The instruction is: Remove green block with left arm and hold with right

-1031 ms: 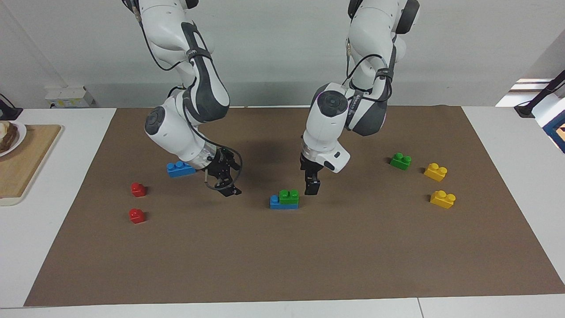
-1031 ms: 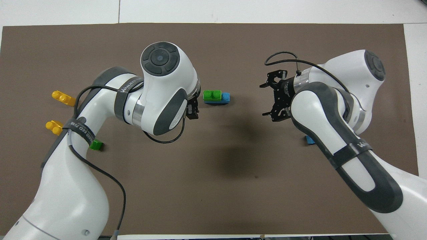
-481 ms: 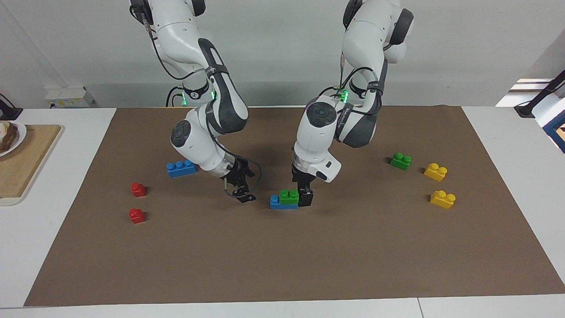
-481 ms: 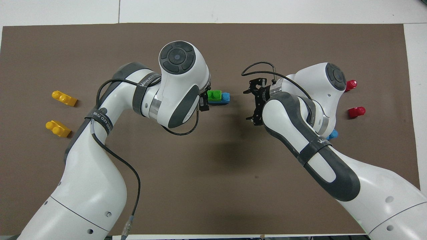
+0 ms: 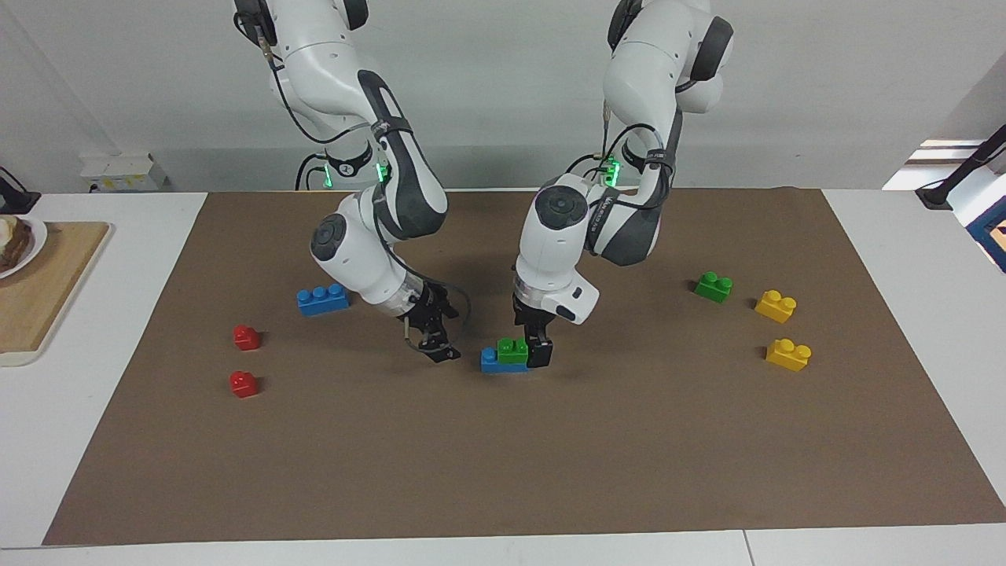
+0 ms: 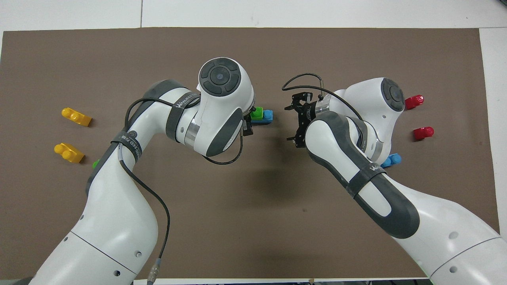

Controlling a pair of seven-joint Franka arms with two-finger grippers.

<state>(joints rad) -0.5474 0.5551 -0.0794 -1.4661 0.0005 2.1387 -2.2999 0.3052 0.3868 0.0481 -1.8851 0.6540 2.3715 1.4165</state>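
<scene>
The left end effector [image 5: 537, 355] has come down over the last second from just beside the stack to the green block [image 5: 513, 350], and we now see its dark fingers [image 5: 539, 354] low against the block's end that faces the left arm's end of the counter [image 5: 786, 440]; whether they are apart or already clamped on it we cannot tell. The green block sits on the blue brick [image 5: 491, 361], one blue stud left bare toward the right arm's end. The right end effector [image 5: 435, 343] has also closed in, now hanging just beside the blue brick's bare end with its fingers apart, not touching. We judge the approach nearly done: the right must pin the blue brick before the left pulls up, or the whole stack will lift together. A second green brick [image 5: 714, 287] lies well apart from the stack, toward the left arm's end.
</scene>
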